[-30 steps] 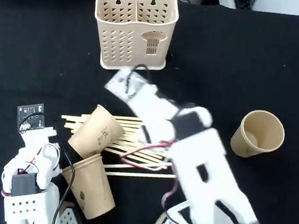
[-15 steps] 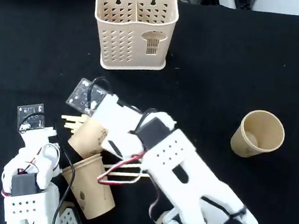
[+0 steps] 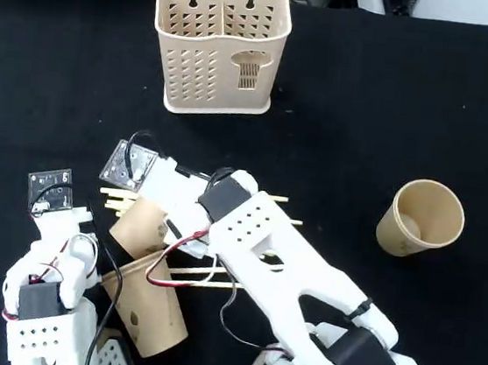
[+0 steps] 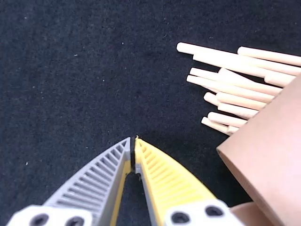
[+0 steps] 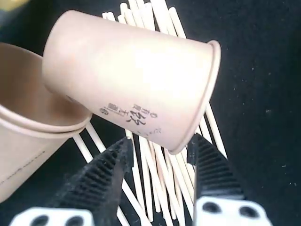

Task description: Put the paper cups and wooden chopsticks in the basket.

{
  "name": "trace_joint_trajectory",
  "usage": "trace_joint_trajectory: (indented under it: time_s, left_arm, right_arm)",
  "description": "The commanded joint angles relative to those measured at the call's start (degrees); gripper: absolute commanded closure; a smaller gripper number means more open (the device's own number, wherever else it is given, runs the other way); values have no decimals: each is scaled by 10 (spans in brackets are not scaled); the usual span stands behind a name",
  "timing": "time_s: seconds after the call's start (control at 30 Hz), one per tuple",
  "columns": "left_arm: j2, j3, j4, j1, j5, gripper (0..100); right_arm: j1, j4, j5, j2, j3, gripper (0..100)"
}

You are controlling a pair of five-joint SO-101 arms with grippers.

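Black cloth tabletop (image 3: 394, 103): all items are laid out on it and are listed from the arms' side outward.

Left gripper (image 4: 134, 141): parked at the near left, jaws pressed together with nothing between them. Bare cloth is seen under the tips. It is judged to be kept clear while the other arm works.

Nearest paper cup (image 3: 154, 313): laid on its side, mouth turned away from the arms and touched there by the second cup.

Second paper cup (image 5: 131, 80): laid on its side across the wooden chopsticks (image 4: 235, 70), which are fanned loosely beneath it.

Right gripper (image 5: 161, 141): reached across to the second cup, jaws parted widely, with the edge of the cup's rim between them. Nothing is gripped; contact with the rim cannot be told. The placement is judged to suit a pinch on the cup wall for lifting.

Third paper cup (image 3: 421, 216): stood well apart to the right, mouth upward, slightly tilted, untouched.

Basket (image 3: 217, 74): perforated, with two compartments, stood upright at the far side. Nothing is seen inside, so no part of the task is judged done.
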Motion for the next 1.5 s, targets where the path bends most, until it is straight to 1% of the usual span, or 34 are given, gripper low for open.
trace_joint_trajectory:
  time_s: [0.0, 0.13, 0.3, 0.43, 0.57, 0.7, 0.77, 0.87, 0.97, 1.17, 1.3, 1.47]
  left_arm:
    - [3, 8, -6, -2, 4, 970]
    - [3, 8, -6, -2, 4, 970]
    - [3, 8, -6, -2, 4, 970]
    - [3, 8, -6, -2, 4, 970]
    - [3, 8, -6, -2, 4, 970]
    - [3, 8, -6, -2, 4, 970]
    - [3, 8, -6, -2, 4, 970]
    - [3, 8, -6, -2, 4, 970]
    - [3, 8, -6, -2, 4, 970]
    - [3, 8, -6, -2, 4, 970]
    - [3, 8, -6, -2, 4, 970]
    - [3, 8, -6, -2, 4, 970]
  right_arm:
    - [-7, 7, 29, 1, -36, 812]
    - [-11, 14, 53, -2, -36, 897]
    - [-11, 15, 50, -3, -37, 987]
    - [-11, 15, 16, -4, -39, 986]
    - [-8, 25, 14, -8, -42, 986]
    - [-4, 72, 14, -58, -58, 986]
    - [18, 103, 18, -99, -80, 986]
    - [94, 144, 31, -154, -126, 986]
    - [192, 204, 89, -177, -181, 986]
    - [405, 309, 189, -162, -336, 986]
    - [538, 336, 269, -140, -426, 986]
    - [676, 336, 380, -116, -456, 986]
